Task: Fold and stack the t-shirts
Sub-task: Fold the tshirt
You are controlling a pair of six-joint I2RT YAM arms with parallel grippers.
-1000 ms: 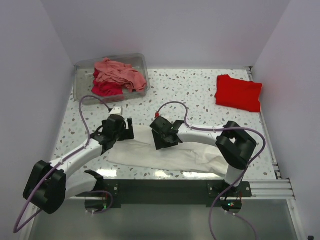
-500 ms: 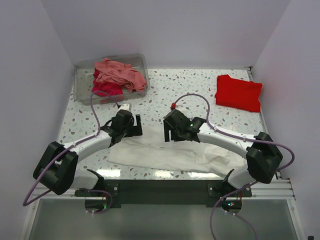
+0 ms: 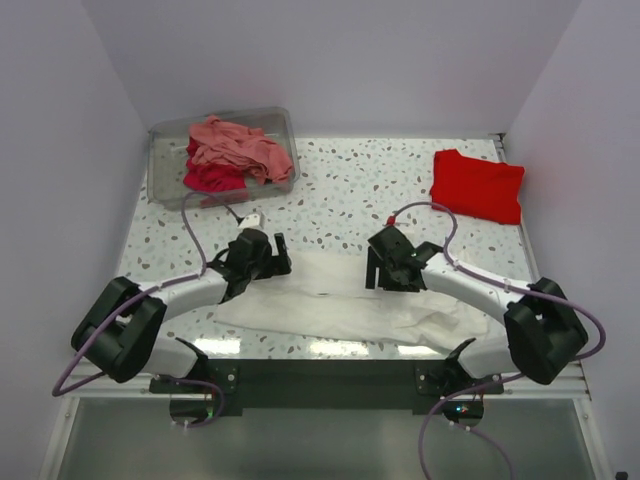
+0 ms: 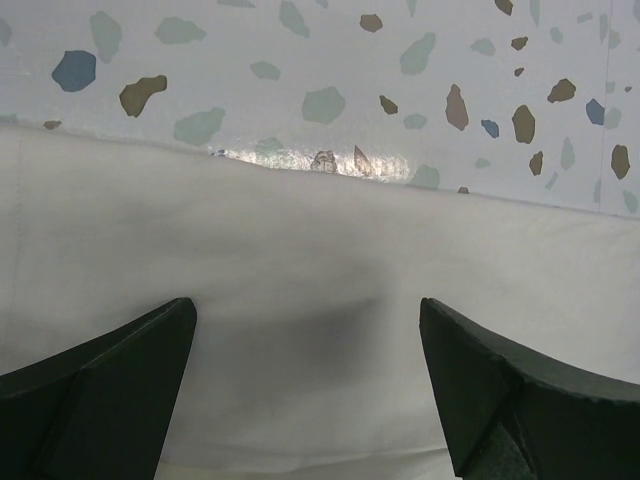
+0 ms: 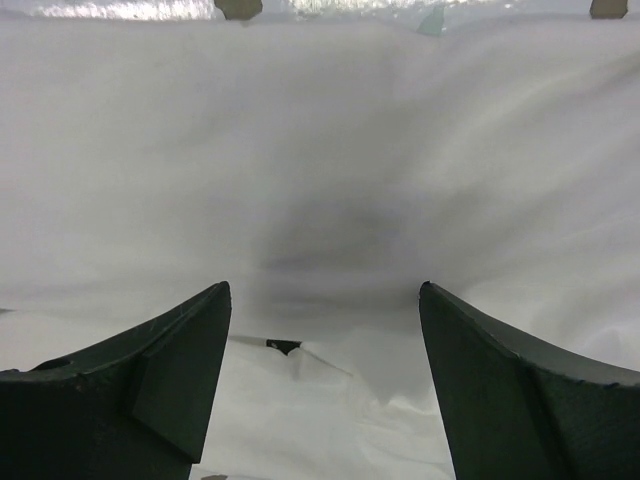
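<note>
Both wide open, nothing between the fingers: left gripper (image 4: pixel 305 335) and right gripper (image 5: pixel 325 300) hang low over the rumpled white cloth t-shirt (image 3: pixel 330 312), a long band across the near speckled surface (image 3: pixel 340 190). It looks like the fold is just starting. Next, pinch that far edge together. The folded bright red t-shirt (image 3: pixel 477 185) waits far right.

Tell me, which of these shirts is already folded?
The bright red cloth t-shirt at the far right: a flat, neat rectangle. The white cloth t-shirt lies loose; the salmon-pink t-shirt and crimson t-shirt sit crumpled in the clear plastic bin.
</note>
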